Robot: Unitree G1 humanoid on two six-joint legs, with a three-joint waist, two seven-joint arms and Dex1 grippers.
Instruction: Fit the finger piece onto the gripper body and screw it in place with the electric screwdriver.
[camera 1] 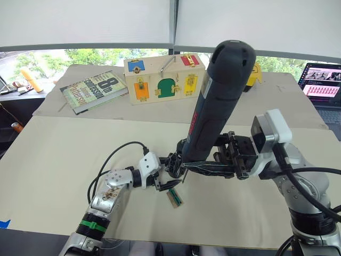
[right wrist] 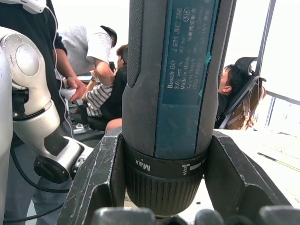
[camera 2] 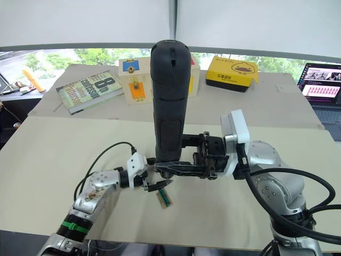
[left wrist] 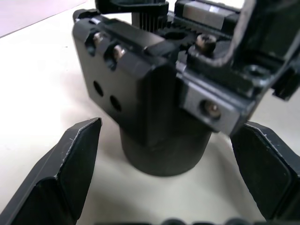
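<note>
My right gripper (camera 1: 194, 162) is shut on the electric screwdriver (camera 1: 218, 90), a dark pen-shaped tool with a red label, held upright and leaning slightly. Its collar sits clamped between the two fingers in the right wrist view (right wrist: 164, 173). The thin bit points down at the gripper body (camera 1: 173, 162), a chunky black block standing on the table. My left gripper (camera 1: 162, 181) is open, with one finger (left wrist: 70, 173) on each side of the gripper body (left wrist: 150, 108) and gaps showing. Screws and two empty holes show on the body's face. I cannot single out the finger piece among the black parts.
A small green-and-tan block (camera 1: 174, 198) lies just in front of the gripper body. At the back of the table are a book (camera 1: 93, 90), a wooden lock box (camera 1: 162, 80), a yellow box (camera 2: 232, 72) and a laptop (camera 1: 322, 88). People (right wrist: 101, 89) sit elsewhere in the room.
</note>
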